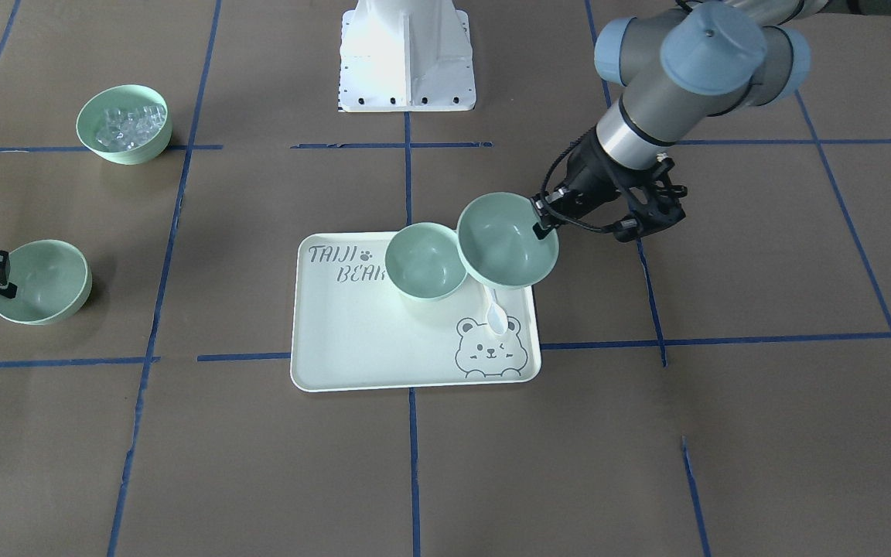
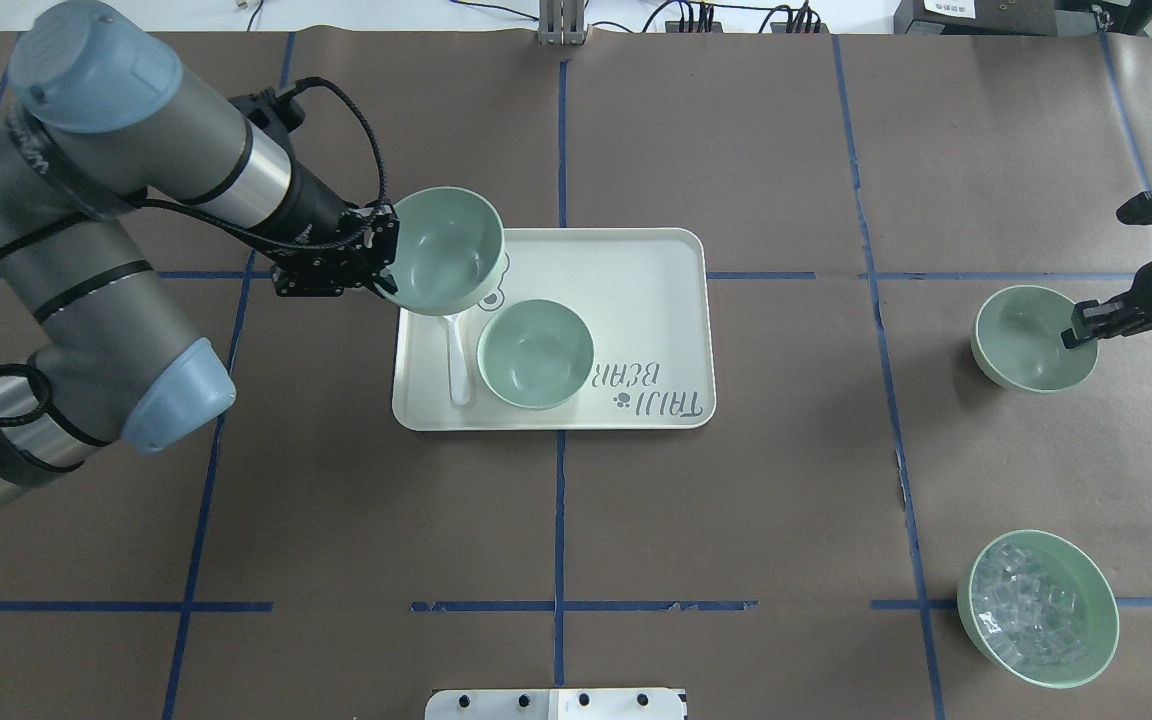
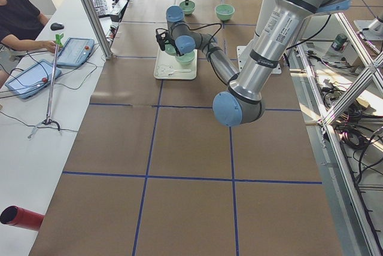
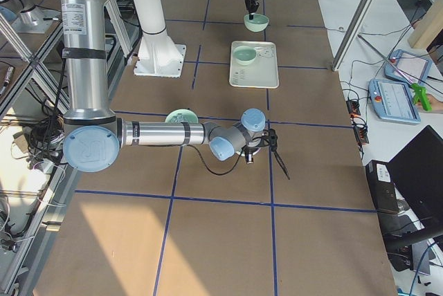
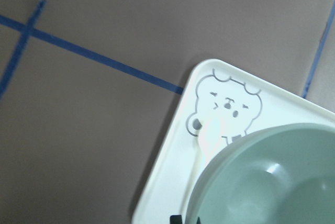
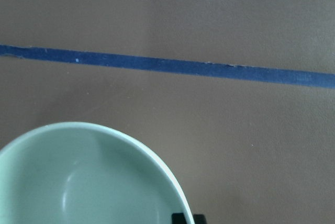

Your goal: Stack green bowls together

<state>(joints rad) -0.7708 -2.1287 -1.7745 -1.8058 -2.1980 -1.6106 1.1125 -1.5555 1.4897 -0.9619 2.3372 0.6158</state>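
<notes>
My left gripper point(image 2: 388, 265) is shut on the rim of a pale green bowl point(image 2: 446, 250) and holds it tilted above the left end of the cream tray point(image 2: 656, 300). That bowl also shows in the front view point(image 1: 507, 241) and in the left wrist view point(image 5: 272, 182). A second green bowl point(image 2: 534, 353) stands upright on the tray, close beside the held one. A third green bowl point(image 2: 1034, 337) is on the table at the far right. My right gripper point(image 2: 1076, 335) pinches its rim, one finger inside. The right wrist view shows that bowl point(image 6: 78, 182) from above.
A white spoon point(image 2: 457, 360) lies on the tray under the held bowl. A similar green bowl with clear cubes point(image 2: 1038, 608) stands at the near right. The robot's white base point(image 1: 407, 54) is at the table's edge. Blue tape lines cross the brown table.
</notes>
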